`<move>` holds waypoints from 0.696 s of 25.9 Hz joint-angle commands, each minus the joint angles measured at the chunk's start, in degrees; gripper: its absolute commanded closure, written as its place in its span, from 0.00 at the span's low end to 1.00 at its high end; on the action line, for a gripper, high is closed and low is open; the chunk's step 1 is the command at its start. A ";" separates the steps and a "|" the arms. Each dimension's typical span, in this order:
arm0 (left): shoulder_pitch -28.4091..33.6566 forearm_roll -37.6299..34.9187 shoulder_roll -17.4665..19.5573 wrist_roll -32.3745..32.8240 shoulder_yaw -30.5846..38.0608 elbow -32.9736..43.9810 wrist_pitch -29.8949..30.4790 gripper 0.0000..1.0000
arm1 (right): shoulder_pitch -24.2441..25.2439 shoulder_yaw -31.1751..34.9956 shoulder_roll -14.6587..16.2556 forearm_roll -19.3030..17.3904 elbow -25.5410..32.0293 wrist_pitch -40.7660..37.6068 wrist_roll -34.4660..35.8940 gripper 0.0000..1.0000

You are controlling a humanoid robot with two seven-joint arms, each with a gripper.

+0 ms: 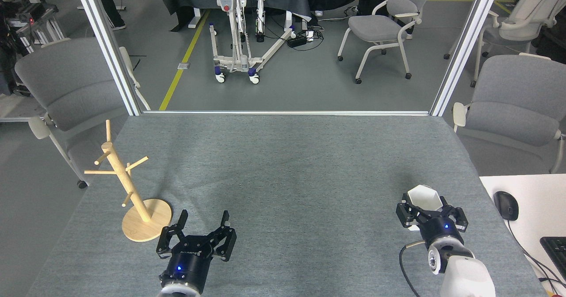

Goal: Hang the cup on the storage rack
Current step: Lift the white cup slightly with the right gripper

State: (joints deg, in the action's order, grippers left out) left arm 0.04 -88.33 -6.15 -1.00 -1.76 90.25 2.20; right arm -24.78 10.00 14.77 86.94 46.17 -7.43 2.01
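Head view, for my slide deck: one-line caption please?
Right gripper holds the white cup; the wooden rack waits beside the open left gripper.

Storage rack [135, 191] stands on counter [283, 164], near-left. Cup [423, 198] near-right, at right gripper [430, 213]. Left gripper [203, 226] just right of rack's base.

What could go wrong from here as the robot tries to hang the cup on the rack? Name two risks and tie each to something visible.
1. The cup sits at the right gripper, far across the table from the storage rack; a loose hold could drop it in transit.
2. The rack's pegs are thin and its base light; a misjudged approach might miss or tip it.
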 commanded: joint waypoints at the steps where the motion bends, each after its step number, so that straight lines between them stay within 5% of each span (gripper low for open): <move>1: -0.04 0.00 0.00 -0.06 0.00 -0.42 -0.09 0.00 | 0.00 -0.07 0.00 0.07 -0.03 0.13 -0.17 0.04; 9: -0.92 0.00 -0.09 0.03 0.00 -0.51 -0.09 0.00 | 0.00 -0.07 -0.18 1.48 -0.12 0.13 -0.26 0.14; 14: -1.97 0.09 -0.18 0.03 0.09 -0.42 -0.18 0.00 | 0.00 -0.07 -0.09 1.57 -0.38 0.05 -0.26 0.35; 18: -2.41 0.09 -0.18 -0.24 0.09 -0.34 -0.09 0.00 | 0.00 0.02 -0.09 1.39 -0.12 0.05 -0.35 0.40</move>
State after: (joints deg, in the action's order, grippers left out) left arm -2.07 -88.26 -6.32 -1.06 -1.66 89.85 2.08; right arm -24.82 9.97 14.66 88.42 45.84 -7.31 1.83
